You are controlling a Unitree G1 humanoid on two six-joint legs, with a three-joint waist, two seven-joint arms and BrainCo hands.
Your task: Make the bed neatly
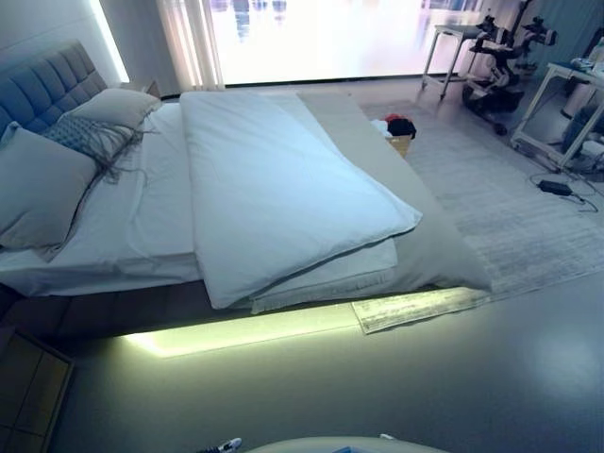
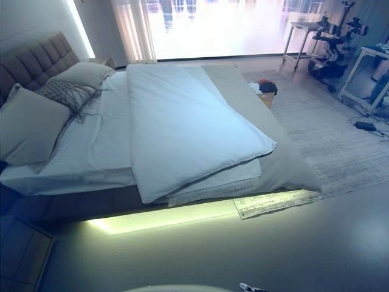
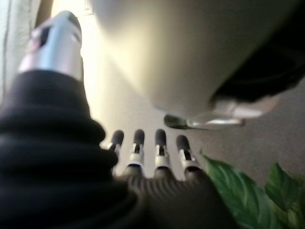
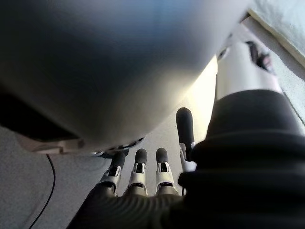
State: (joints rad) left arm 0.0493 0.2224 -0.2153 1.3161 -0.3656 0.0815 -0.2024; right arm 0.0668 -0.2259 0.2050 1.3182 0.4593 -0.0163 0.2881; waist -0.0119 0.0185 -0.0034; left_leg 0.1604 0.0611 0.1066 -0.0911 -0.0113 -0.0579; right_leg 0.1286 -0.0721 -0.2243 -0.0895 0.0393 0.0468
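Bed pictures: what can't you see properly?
- Headboard: cut off by the eye views' left edge.
- Basket past the bed: too small to tell what's inside.
- Plant: left wrist view shows only blurred leaves; the picture's edge cuts off the rest.

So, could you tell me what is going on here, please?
Nothing is being handled right now. The robot faces the bed with both hands empty: the left hand and right hand hang with relaxed fingers. The white duvet lies folded and askew, off the pillows, so the bed is not yet made.
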